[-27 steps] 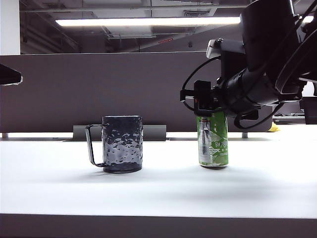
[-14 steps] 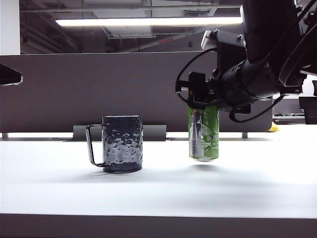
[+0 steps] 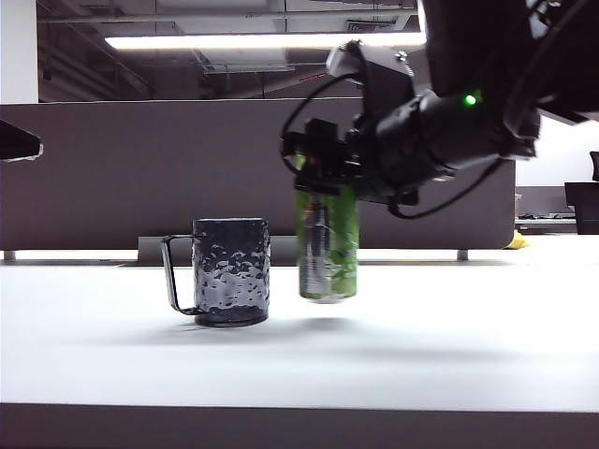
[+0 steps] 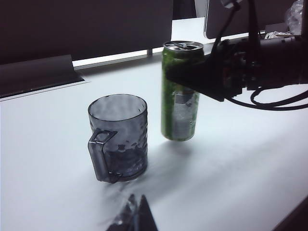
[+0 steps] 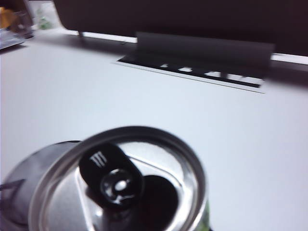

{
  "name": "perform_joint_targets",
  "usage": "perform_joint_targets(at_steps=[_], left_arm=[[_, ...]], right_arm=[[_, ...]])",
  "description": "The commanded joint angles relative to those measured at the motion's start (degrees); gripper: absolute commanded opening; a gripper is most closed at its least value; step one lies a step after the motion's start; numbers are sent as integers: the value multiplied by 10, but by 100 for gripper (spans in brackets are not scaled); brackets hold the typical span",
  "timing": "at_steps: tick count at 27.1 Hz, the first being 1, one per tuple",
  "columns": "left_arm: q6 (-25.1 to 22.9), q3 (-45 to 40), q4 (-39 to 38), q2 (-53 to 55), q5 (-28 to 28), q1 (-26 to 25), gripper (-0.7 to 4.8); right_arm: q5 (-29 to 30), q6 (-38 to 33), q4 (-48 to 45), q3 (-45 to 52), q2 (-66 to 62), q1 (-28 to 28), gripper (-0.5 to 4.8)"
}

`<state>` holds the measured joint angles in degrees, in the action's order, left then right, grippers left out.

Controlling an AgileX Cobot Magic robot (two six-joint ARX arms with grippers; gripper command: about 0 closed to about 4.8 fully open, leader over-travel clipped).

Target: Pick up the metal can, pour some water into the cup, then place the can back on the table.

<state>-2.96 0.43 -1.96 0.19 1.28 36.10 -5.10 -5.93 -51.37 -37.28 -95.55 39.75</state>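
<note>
From the exterior view, the right pincer (image 3: 323,173) is clenched on the upper part of the metal can (image 3: 328,248), which hangs upright below it, lifted clear of the white surface (image 3: 421,355). The cup (image 3: 231,271) stands on the surface just beside the can, on the side away from the arm, not touching it, its wire handle pointing farther away still.

In the left wrist view, the right pincer (image 4: 192,77) grips the can (image 4: 179,96) near its silver rim; the can floats above its shadow, the cup (image 4: 118,137) near it and lower. A dark tip at the frame's edge may be the left pincer (image 4: 134,216); I cannot tell whether it is released or clenched.

The right wrist view looks straight down on the can's opened top (image 5: 120,185), with the cup's rim (image 5: 29,173) just beyond it.
</note>
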Motion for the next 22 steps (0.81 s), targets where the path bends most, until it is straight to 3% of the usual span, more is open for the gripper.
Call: perform_joint_targets(at_steps=[1, 7, 22], left_arm=[[0, 1, 7, 1, 0, -1, -5], [0, 1, 7, 1, 0, -1, -5], [0, 1, 8, 0, 0, -1, -5]], right_arm=[[16, 5, 5, -27, 6, 9, 233], [25, 44, 101, -74, 6, 15, 233], [22, 94, 127, -104, 9, 21, 233]])
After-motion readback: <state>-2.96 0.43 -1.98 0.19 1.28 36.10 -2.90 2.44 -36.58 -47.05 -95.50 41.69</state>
